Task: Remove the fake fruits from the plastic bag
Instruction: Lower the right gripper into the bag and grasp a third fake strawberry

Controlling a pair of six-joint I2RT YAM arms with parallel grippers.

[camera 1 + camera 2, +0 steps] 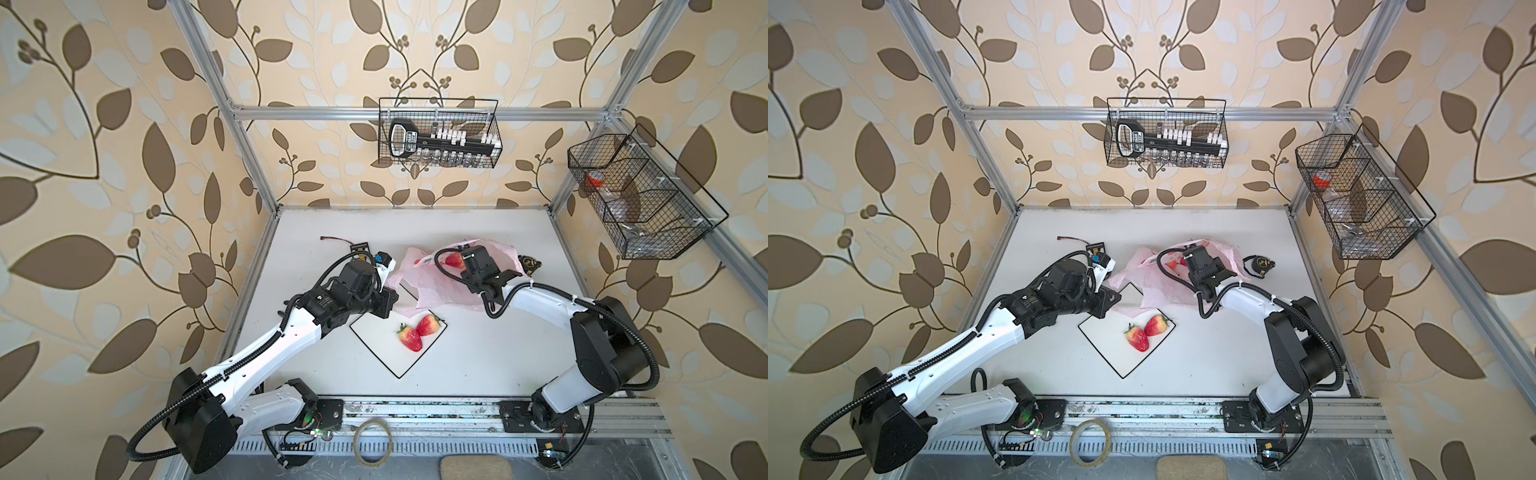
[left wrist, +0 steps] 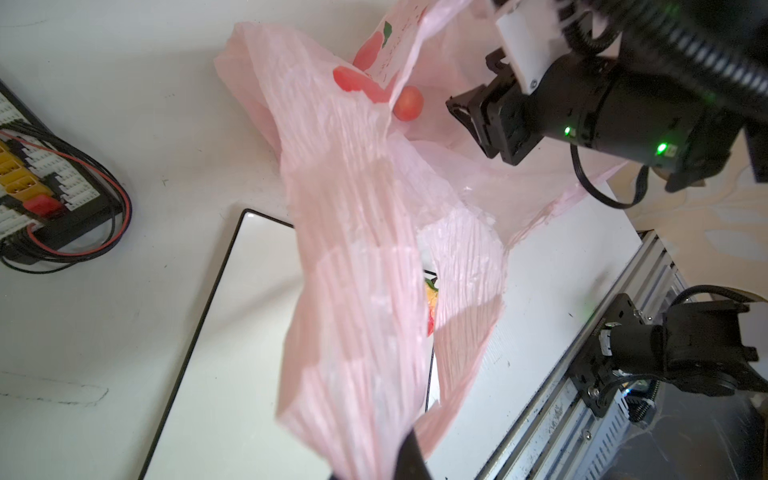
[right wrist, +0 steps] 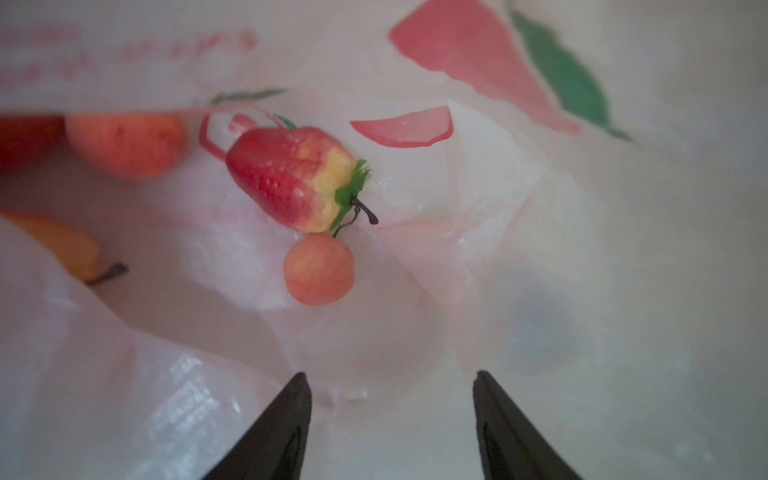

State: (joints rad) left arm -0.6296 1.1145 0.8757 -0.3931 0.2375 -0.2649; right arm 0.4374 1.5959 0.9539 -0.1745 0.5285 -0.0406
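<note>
Pink bag [image 1: 432, 291] crumpled just behind plate [image 1: 380, 338], edge draped over plate's far corner; left claw [image 1: 388, 302] pinched together on bag edge; right claw [image 3: 390, 374] apart, empty, inside bag near strawberry [image 3: 295, 178] and ball [image 3: 319, 270]; two strawberries [image 1: 417, 332] on plate.

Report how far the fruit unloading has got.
Done: two strawberries lie on the plate. In hand: left claw shut on the bag, holding it up; right claw open inside it, empty. Still to do: a strawberry, a round ball and more fruit inside.
</note>
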